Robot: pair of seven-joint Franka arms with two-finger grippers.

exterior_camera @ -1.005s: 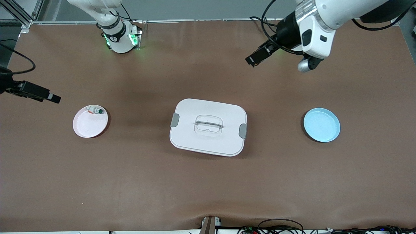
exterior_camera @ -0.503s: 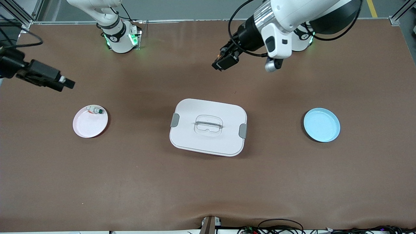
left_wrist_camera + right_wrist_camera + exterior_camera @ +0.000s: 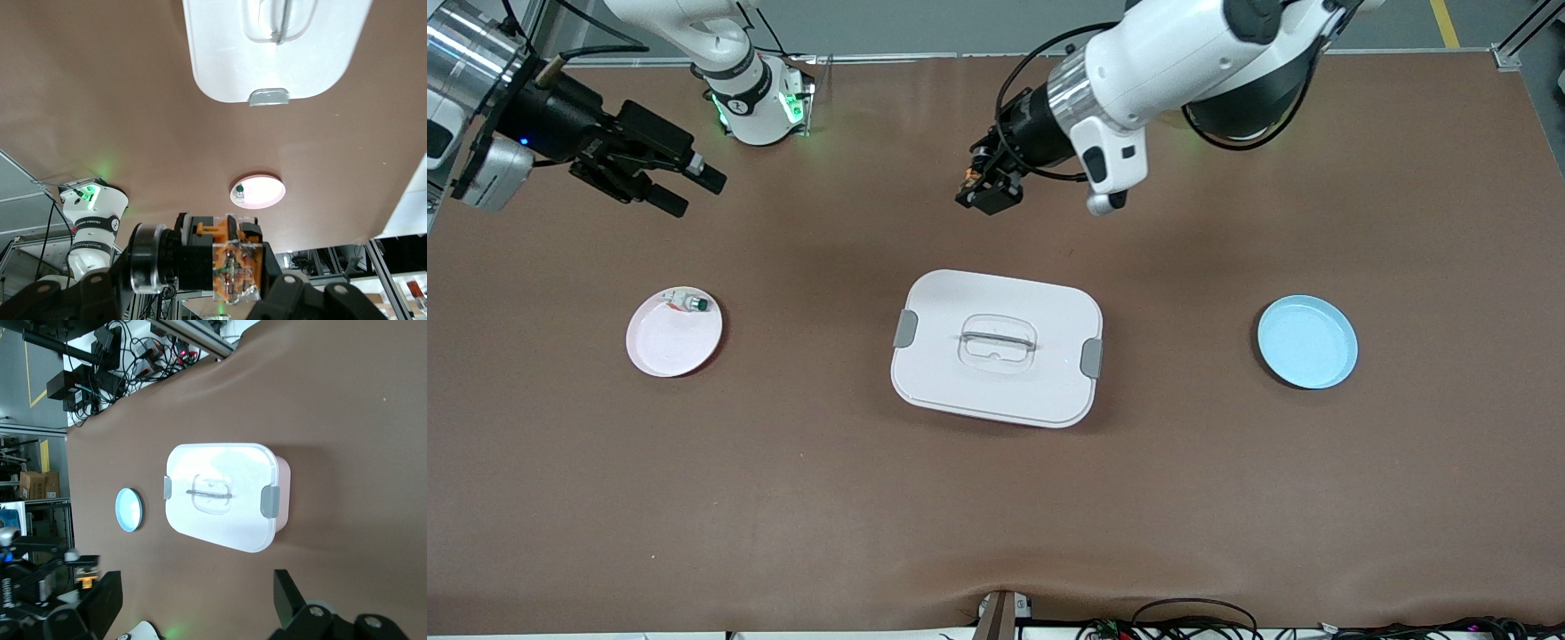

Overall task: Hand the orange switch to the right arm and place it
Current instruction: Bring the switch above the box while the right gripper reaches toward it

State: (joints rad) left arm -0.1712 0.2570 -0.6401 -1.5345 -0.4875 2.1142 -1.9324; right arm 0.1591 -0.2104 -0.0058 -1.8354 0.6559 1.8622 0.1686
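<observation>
My left gripper [image 3: 985, 192] is shut on the orange switch [image 3: 976, 188] and holds it in the air over bare table, above the strip between the white box and the robot bases. In the left wrist view the switch [image 3: 230, 267] is a black block with orange and clear parts, lying crosswise in my left gripper [image 3: 200, 277]. My right gripper [image 3: 694, 194] is open and empty, up in the air over the table near the right arm's base. In the right wrist view its fingers [image 3: 100, 600] stand wide apart, and the switch [image 3: 85, 577] shows far off.
A white lidded box [image 3: 996, 307] with grey latches stands mid-table. A pink plate [image 3: 667, 351] toward the right arm's end holds a silvery button with a green cap [image 3: 692, 304]. A blue plate [image 3: 1307, 342] lies toward the left arm's end.
My left gripper has carried the switch toward the right arm's end of the table. My right gripper has swung in from the table's edge toward the middle and now shows its open fingers.
</observation>
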